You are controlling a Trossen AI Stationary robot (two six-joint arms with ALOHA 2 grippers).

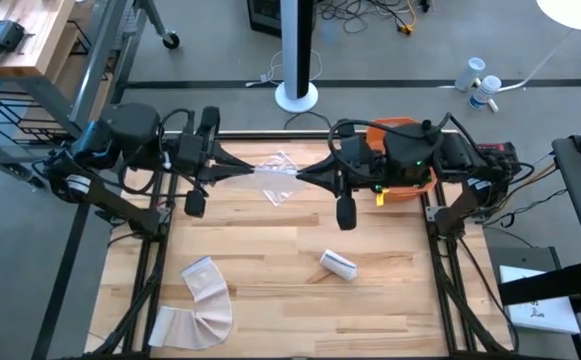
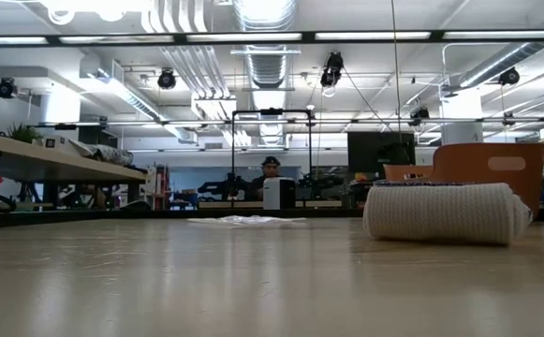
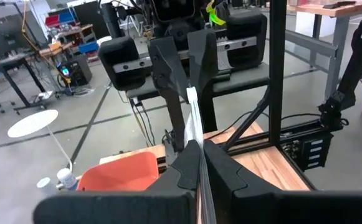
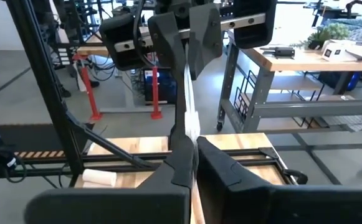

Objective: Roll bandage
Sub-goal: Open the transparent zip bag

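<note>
A rolled white bandage (image 1: 338, 265) lies on its side on the wooden table, right of the middle; it also shows in the low view (image 2: 445, 213). An unrolled bandage strip (image 1: 205, 300) lies curved and flat at the near left. High above the table's far part, my left gripper (image 1: 253, 172) and my right gripper (image 1: 298, 178) face each other. Both are shut on a thin, clear-white sheet (image 1: 275, 180) stretched between them. A pale crumpled sheet (image 2: 243, 221) shows at the table's far side in the low view. My left gripper pinches one end of the thin sheet (image 3: 199, 148) between its two fingers, coming level from the table's left. The sheet stands on edge and runs across to the other gripper, clear of the table. My right gripper pinches the sheet's opposite end (image 4: 192, 138) between its two fingers, coming level from the table's right. The sheet runs on edge from here to the left gripper's fingers (image 4: 179, 43), lifted clear.
An orange bin (image 1: 402, 165) stands at the far right under my right arm. Black frame posts (image 3: 278, 74) rise at the table's sides. Open tabletop (image 1: 290, 310) lies between the two bandages.
</note>
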